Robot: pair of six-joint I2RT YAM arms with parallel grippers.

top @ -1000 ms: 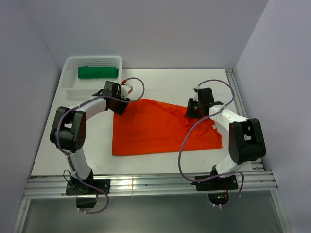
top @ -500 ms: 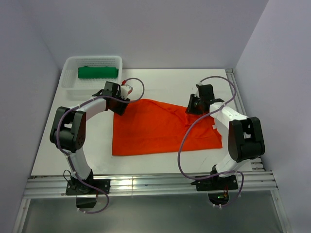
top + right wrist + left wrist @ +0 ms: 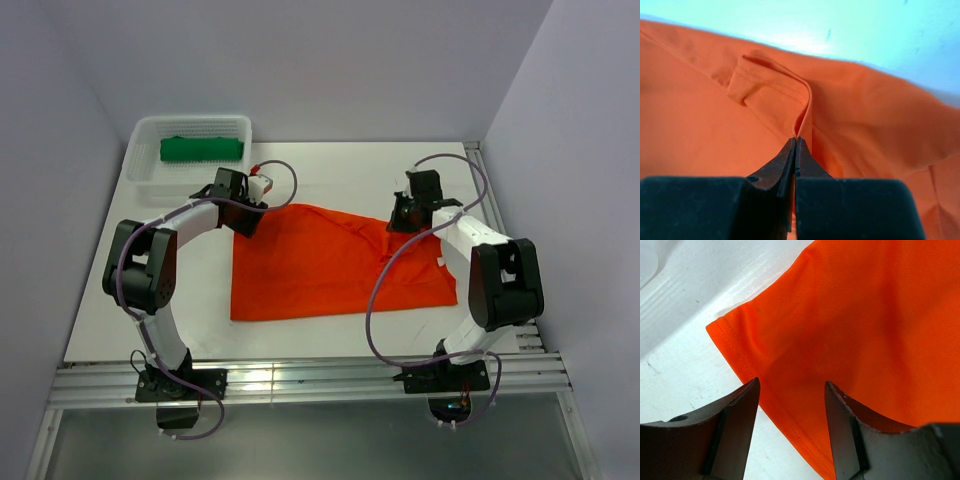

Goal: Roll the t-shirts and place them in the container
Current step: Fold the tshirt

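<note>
The orange-red t-shirt [image 3: 330, 265] lies spread flat mid-table. My left gripper [image 3: 245, 222] hovers at its far left corner; in the left wrist view that gripper [image 3: 792, 382] is open, its fingers straddling the stitched hem of the shirt [image 3: 865, 315] without pinching it. My right gripper [image 3: 405, 218] is at the shirt's far right edge. The right wrist view shows that gripper [image 3: 796, 138] shut, with a raised fold of orange cloth [image 3: 775, 95] pinched at its tips. The green t-shirt [image 3: 202, 149] lies rolled in the basket.
The white mesh basket [image 3: 140, 185] stands at the far left corner of the table, just behind the left gripper. A metal rail [image 3: 480, 180] runs along the table's right edge. Grey walls close in on both sides.
The right gripper's jaws have shut on a fold of the orange t-shirt, and it has shifted slightly toward the far edge. The left arm has not moved.
</note>
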